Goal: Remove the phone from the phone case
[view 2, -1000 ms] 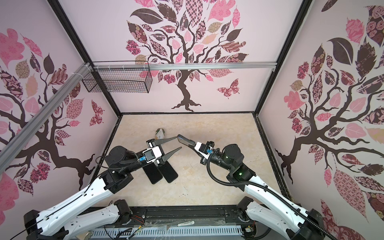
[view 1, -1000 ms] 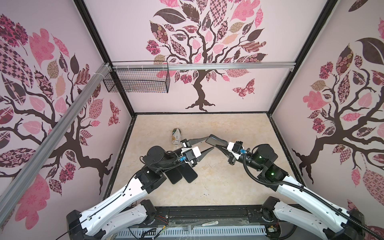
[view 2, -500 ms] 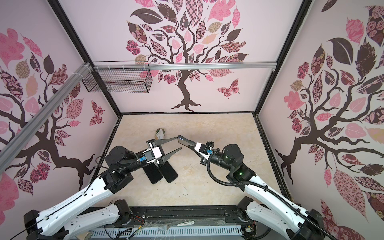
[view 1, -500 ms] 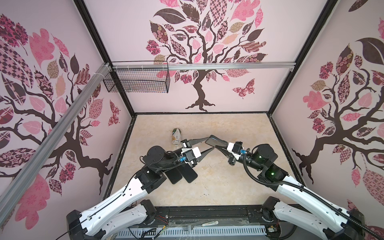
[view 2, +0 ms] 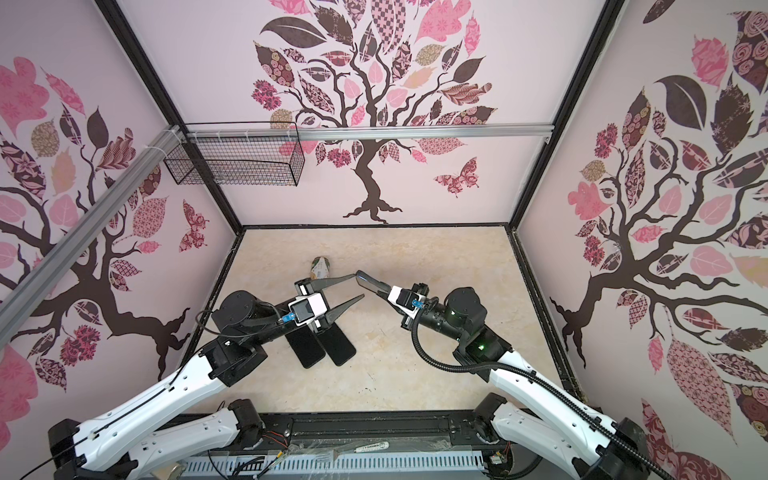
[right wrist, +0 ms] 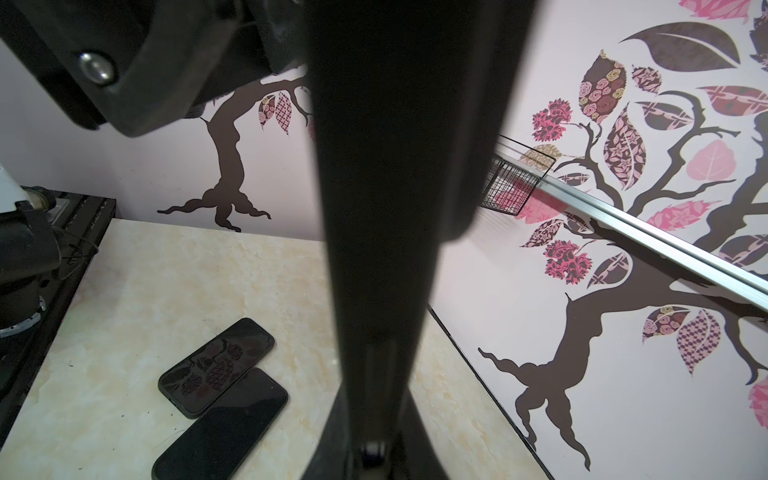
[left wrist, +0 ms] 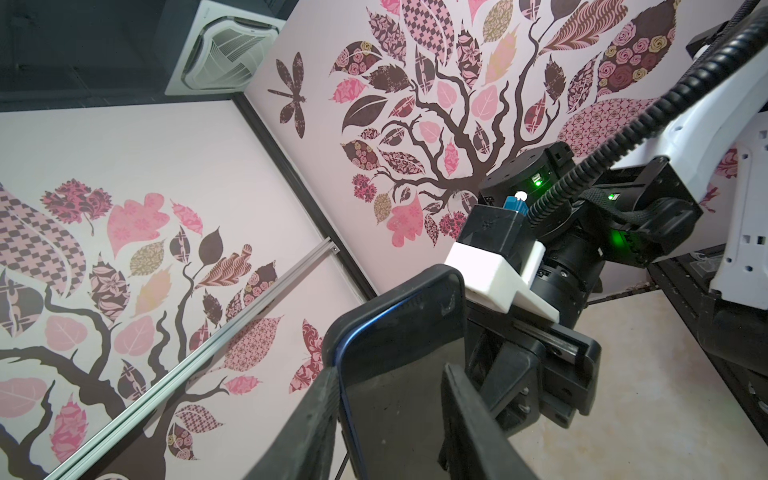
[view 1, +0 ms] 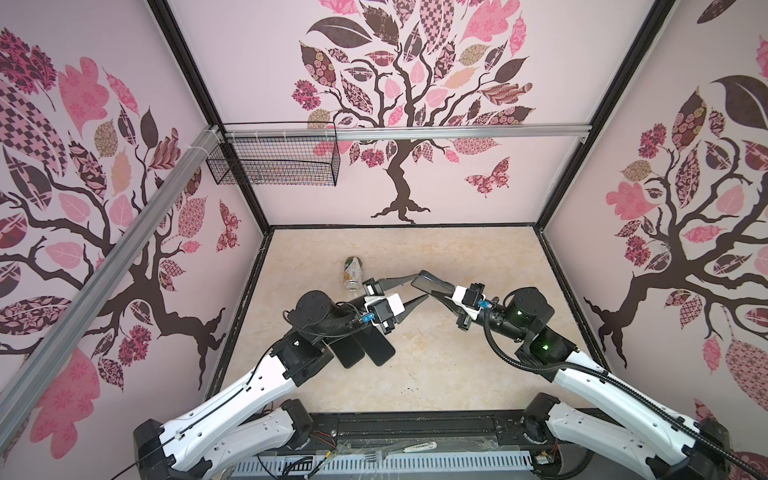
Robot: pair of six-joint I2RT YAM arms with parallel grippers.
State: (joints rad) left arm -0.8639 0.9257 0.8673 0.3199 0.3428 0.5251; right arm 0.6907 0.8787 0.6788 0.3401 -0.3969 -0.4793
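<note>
The phone in its black phone case (view 1: 430, 281) hangs above the middle of the table in both top views, and my right gripper (view 1: 442, 291) is shut on its near end. My left gripper (view 1: 420, 286) is part open at the far end. In the left wrist view the phone (left wrist: 395, 399) shows a blue rim inside the phone case (left wrist: 399, 299), and the fingers (left wrist: 316, 415) stand part open in front of it. Seen from the right wrist, the cased phone (right wrist: 395, 166) is a dark edge-on band running up from the right gripper (right wrist: 374, 440).
Two dark phones (view 1: 349, 351) (view 1: 379, 348) lie side by side on the table under the left arm, also seen in the right wrist view (right wrist: 216, 361). A drink can (view 1: 353, 272) lies behind the grippers. A wire basket (view 1: 274, 160) hangs on the back left rail.
</note>
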